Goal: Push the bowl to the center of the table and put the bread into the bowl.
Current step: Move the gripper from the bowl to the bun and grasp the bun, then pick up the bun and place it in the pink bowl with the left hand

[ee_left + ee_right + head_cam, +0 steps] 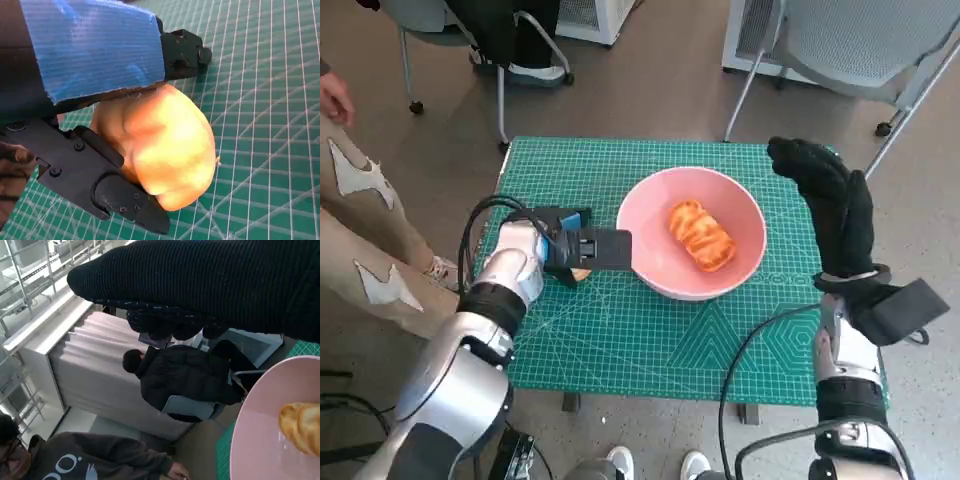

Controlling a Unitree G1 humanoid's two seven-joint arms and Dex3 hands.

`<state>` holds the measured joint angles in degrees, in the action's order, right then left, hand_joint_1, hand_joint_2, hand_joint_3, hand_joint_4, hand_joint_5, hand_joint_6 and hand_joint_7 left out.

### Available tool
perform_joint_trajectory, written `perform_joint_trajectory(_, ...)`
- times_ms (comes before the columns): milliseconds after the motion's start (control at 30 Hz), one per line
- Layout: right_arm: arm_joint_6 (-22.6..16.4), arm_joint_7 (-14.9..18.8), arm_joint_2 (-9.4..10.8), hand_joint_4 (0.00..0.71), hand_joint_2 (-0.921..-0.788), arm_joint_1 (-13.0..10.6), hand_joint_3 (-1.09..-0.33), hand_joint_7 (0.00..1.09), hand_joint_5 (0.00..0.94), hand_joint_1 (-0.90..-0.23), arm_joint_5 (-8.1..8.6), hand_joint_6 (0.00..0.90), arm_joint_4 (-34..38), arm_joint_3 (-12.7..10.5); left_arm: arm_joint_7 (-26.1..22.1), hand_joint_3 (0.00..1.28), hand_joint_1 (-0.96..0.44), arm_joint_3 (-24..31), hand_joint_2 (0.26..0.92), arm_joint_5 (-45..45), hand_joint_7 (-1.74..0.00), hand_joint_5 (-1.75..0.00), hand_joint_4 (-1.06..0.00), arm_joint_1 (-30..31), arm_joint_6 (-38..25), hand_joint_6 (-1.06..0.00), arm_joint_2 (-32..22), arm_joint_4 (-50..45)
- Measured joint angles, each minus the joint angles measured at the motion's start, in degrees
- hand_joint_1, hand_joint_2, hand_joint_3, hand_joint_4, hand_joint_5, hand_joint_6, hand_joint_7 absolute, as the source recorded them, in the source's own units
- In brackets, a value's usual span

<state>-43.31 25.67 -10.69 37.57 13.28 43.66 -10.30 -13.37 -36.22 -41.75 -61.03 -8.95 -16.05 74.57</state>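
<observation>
Left of the round pink bowl point(691, 245), left hand point(570, 247) grips a golden bread roll point(160, 150); gloved right hand point(830, 205) spread, empty. Next: lift roll over rim, release.

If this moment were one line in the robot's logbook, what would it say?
bowl: mid-table, one bread inside | left hand: grips second bread beside bowl | right hand: raised, holds nothing

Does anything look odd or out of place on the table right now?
One thing: a bread already lies in the pink bowl, yet the left hand grips a second bread just above the green mat, beside the bowl. Nothing looks spilled or damaged.
</observation>
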Motion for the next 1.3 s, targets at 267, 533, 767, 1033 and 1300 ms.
perform_joint_trajectory(267,0.00,0.01,-0.03,0.158,-0.921,0.03,-0.851,0.45,0.000,-0.674,0.04,0.020,0.23,-0.47,3.48,0.61,0.21,-1.53,0.631,-1.91,-0.76,-1.33,-0.66,0.86,1.20,-0.65,-0.19,-0.58)
perform_joint_trajectory(533,0.01,0.03,-0.03,0.157,-0.921,0.14,-0.851,0.45,0.000,-0.674,0.07,0.019,0.58,-0.63,3.18,0.36,0.01,-0.41,0.758,-0.92,-1.03,-1.31,-0.67,1.10,3.45,-0.68,-1.76,-1.20)
perform_joint_trajectory(767,0.05,0.32,0.05,0.157,-0.921,0.39,-0.851,0.45,0.000,-0.677,0.11,0.018,0.74,-0.61,2.82,0.35,0.00,2.94,0.746,1.60,-0.94,-1.34,-0.68,1.19,5.10,-0.75,-4.68,-5.34)
perform_joint_trajectory(1033,0.13,0.41,0.12,0.156,-0.921,1.11,-0.851,0.45,0.000,-0.679,0.26,0.017,1.08,-0.60,2.09,0.35,0.00,8.57,0.732,3.83,-1.02,-1.24,-0.73,1.55,3.80,-0.73,-10.44,-19.78)
perform_joint_trajectory(1300,0.13,0.46,0.20,0.155,-0.921,1.82,-0.851,0.46,0.000,-0.679,0.28,0.015,1.09,-0.59,-0.33,0.34,0.00,13.59,0.743,3.97,-1.05,-1.20,-0.74,2.14,-0.80,-0.71,-14.12,-36.97)
